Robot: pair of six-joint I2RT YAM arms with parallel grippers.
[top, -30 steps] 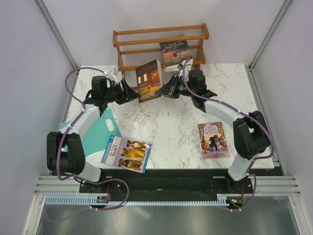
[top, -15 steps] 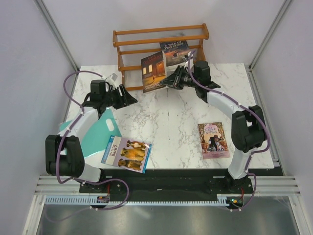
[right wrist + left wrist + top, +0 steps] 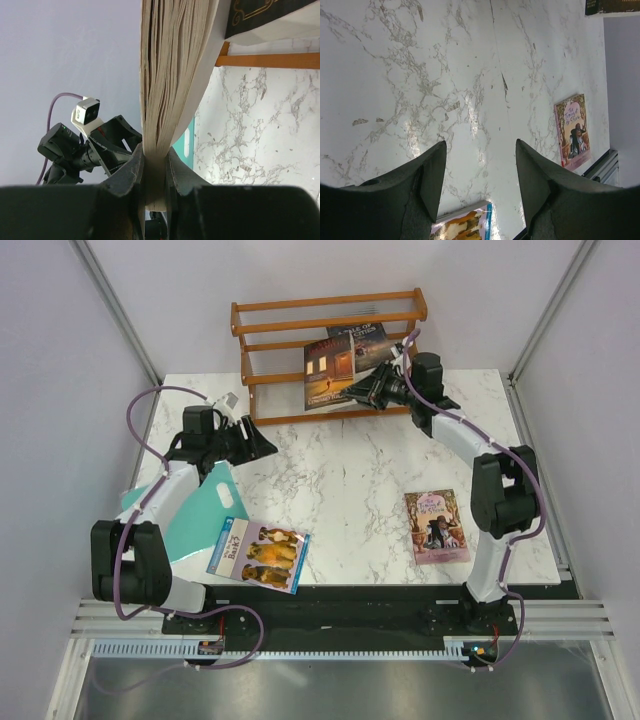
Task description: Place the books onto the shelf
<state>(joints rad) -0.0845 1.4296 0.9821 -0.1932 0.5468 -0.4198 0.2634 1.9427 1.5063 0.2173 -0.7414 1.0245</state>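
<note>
- The right gripper (image 3: 155, 172) is pinched narrow on the page edge of the brown-orange book (image 3: 329, 372), holding it upright and a little tilted against the front of the shelf (image 3: 300, 308)
- To my eye the job now is seating it: I'd lower the bottom edge onto a rail, lean the book back on the slats, and only then let go, or it may tip forward onto the table (image 3: 420, 75)
- The dark book (image 3: 370, 340) already sits on the shelf just to the right; whether the two touch I can't tell, so a sideways slide could knock it
- The left gripper (image 3: 480, 165) hangs wide and empty over bare marble, well apart from the shelf
- Waiting on the table are the pink book (image 3: 437, 526) near the right arm and the dog book (image 3: 258, 554) at the near left, right beside the teal board (image 3: 195, 510)
- I can't spot a fifth book anywhere
</note>
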